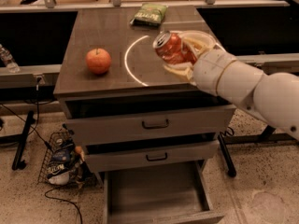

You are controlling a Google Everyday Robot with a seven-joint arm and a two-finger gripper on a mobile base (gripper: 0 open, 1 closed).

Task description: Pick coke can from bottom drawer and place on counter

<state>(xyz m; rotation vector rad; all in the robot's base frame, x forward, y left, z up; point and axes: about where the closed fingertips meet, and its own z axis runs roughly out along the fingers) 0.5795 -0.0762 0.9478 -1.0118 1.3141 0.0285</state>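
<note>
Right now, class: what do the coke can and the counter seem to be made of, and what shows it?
The coke can: probably thin metal, glossy red paint, bare silver top; held in the gripper over the right side of the counter. That counter: wood or wood-look laminate, dark grain streaks, soft sheen; which one is unclear.

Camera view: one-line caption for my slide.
Gripper holds the tilted coke can over the counter, apple alongside, bottom drawer open below.

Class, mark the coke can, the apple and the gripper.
coke can (169, 47): camera view, red side wall.
apple (98, 61): camera view, front skin.
gripper (177, 55): camera view, midway between jaws, over the counter (93, 31).
</note>
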